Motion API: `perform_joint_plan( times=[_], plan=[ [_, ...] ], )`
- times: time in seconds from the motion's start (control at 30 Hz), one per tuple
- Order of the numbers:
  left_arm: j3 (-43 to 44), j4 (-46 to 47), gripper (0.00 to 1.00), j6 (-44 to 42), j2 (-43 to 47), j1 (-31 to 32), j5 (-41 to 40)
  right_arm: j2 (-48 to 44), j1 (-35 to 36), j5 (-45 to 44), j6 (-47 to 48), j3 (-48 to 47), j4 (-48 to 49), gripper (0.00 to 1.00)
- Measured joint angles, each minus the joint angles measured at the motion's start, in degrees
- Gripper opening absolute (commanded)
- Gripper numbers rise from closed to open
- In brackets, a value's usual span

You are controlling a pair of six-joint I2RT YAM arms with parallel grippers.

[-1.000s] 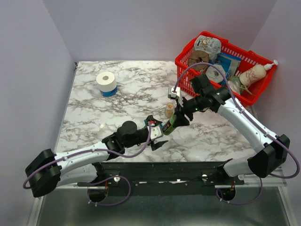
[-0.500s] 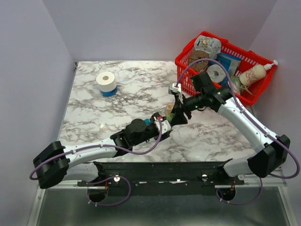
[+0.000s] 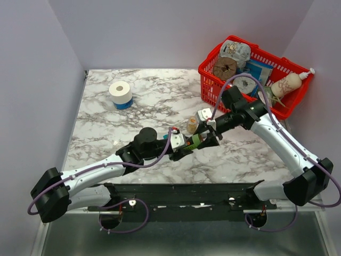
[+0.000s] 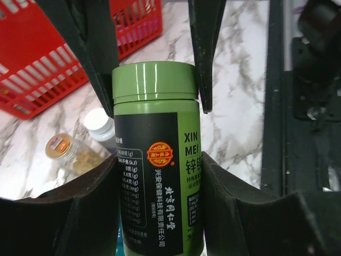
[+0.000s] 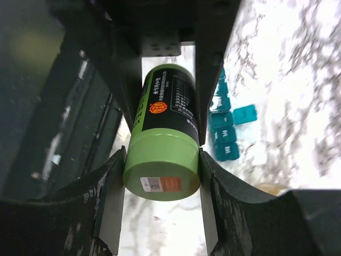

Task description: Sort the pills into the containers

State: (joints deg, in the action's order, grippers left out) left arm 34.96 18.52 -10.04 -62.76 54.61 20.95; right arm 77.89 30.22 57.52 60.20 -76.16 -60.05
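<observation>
The marble counter [image 3: 154,101] carries everything. Both arms reach in over its near middle and meet there, the left arm from the near left and the right arm from the right.

A red mesh basket [image 3: 206,80] full of packaged goods sits at the far right corner. A white roll [image 3: 120,92] stands on a blue base at the far left, well apart from the arms.

A green bottle [image 3: 195,141] with a black label hangs tilted above the counter between the two arms. The left pincer [image 4: 159,176] is about half open around the labelled body, one finger on each side. The right pincer [image 5: 162,165] is closed on the green cap, its pads pressed against both sides of it. So both pincers grip the same bottle from opposite ends.

The teal pill box [image 5: 224,133] lies on the counter below the bottle, seen in the right wrist view. It is a row of small square cells, with at least one lid flipped open to the side. In the top view the pincers hide it.

A small clear jar [image 3: 192,125] of amber pills stands just beyond the bottle.
</observation>
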Motion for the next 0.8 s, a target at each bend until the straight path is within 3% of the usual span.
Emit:
perform_joint_plan(
  times=[0.1, 0.2, 0.23, 0.33, 0.37, 0.63, 0.8],
  plan=[
    [0.2, 0.0, 0.0, 1.8, 1.2, -1.6, 4.2, -0.7, 0.2, 0.7, 7.1, -0.7, -1.9, 0.21],
    [0.2, -0.4, 0.0, 2.3, 2.5, -2.8, 4.9, 0.5, 0.5, 1.3, 7.7, -2.4, -2.0, 0.46],
    [0.2, -0.9, 0.0, 2.5, 2.9, -3.0, 4.8, 0.6, 0.6, 1.8, 6.8, -2.5, -1.5, 0.62],
    [0.2, -1.2, 0.0, 2.4, 3.5, -3.0, 4.9, 0.4, 0.7, 2.6, 1.7, -2.5, 0.3, 0.93],
    [0.2, -1.7, 0.0, 2.2, 3.6, -3.0, 5.2, 0.3, 0.8, 3.1, -0.5, -2.5, 1.6, 0.97],
    [-1.6, -5.4, 0.0, -0.4, 4.3, -2.4, 2.3, -3.5, 0.8, -1.0, -26.3, -1.9, 13.9, 1.0],
    [-3.7, -3.9, 0.0, -0.9, 6.8, -2.4, -2.4, -4.8, 0.8, -1.7, -43.8, 3.5, 21.1, 0.99]
  ],
)
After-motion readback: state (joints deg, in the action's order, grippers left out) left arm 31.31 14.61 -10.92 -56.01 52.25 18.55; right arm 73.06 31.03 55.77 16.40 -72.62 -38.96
